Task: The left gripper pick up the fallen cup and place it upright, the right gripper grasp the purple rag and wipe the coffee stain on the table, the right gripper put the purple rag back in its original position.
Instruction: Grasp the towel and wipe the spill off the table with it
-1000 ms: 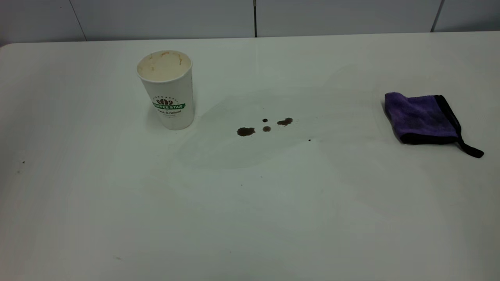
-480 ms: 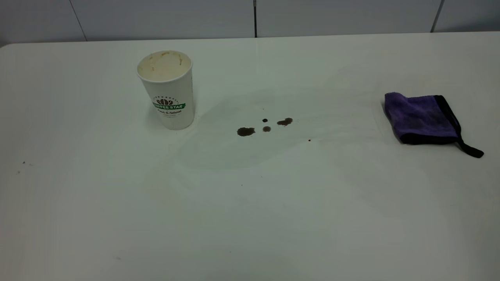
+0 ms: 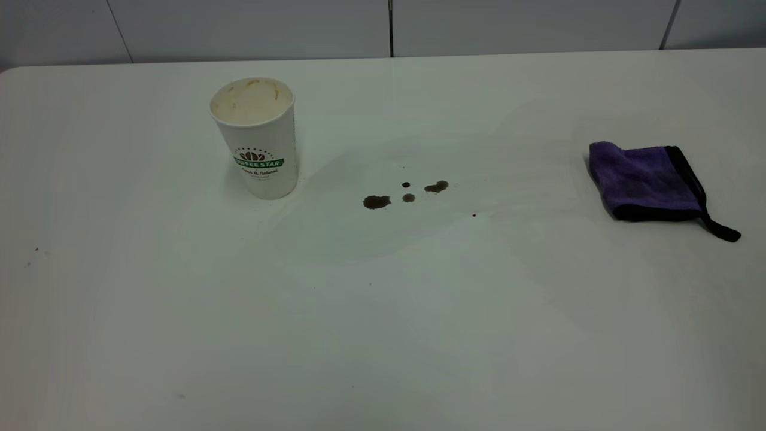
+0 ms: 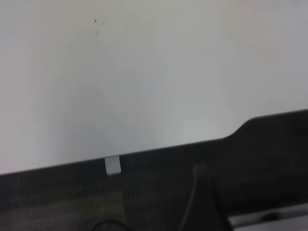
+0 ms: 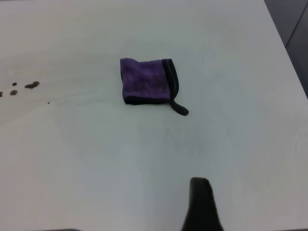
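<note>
Right wrist view — right pincer (image 5: 201, 204) above table (image 5: 144, 159)

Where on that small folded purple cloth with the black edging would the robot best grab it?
Probably on the thick folded purple body of the small purple microfibre cloth, coming straight down from above. It lies flat on the plain white tabletop, so no side offers an edge to slide under. The thin black loop tab at its corner looks too slim to pinch reliably.
</note>
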Tool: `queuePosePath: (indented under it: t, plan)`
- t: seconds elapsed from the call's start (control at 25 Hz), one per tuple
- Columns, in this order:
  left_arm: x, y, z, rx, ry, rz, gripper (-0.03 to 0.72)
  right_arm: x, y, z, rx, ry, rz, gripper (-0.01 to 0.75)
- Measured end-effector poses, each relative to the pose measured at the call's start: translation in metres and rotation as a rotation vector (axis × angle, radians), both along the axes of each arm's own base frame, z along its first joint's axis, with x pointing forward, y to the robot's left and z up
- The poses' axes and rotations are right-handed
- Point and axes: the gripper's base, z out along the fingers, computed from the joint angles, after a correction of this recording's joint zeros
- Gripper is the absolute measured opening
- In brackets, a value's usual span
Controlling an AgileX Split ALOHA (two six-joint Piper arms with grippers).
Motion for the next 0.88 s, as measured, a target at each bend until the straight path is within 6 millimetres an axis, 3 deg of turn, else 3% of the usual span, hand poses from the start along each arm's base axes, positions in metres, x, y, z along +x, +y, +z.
queuePosePath:
  t: [0.28, 0.52, 0.88]
  plan:
    - [-0.024, 0.005, -0.021, 0.0, -0.159, 0.109, 0.58, 0.0, 0.0, 0.0, 0.0, 0.0, 0.0, 0.586]
    - [-0.035, 0.005, -0.022, -0.005, -0.245, 0.121, 0.58, 0.0, 0.0, 0.0, 0.0, 0.0, 0.0, 0.586]
    - [-0.035, 0.005, -0.022, 0.0, -0.25, 0.114, 0.58, 0.0, 0.0, 0.0, 0.0, 0.0, 0.0, 0.586]
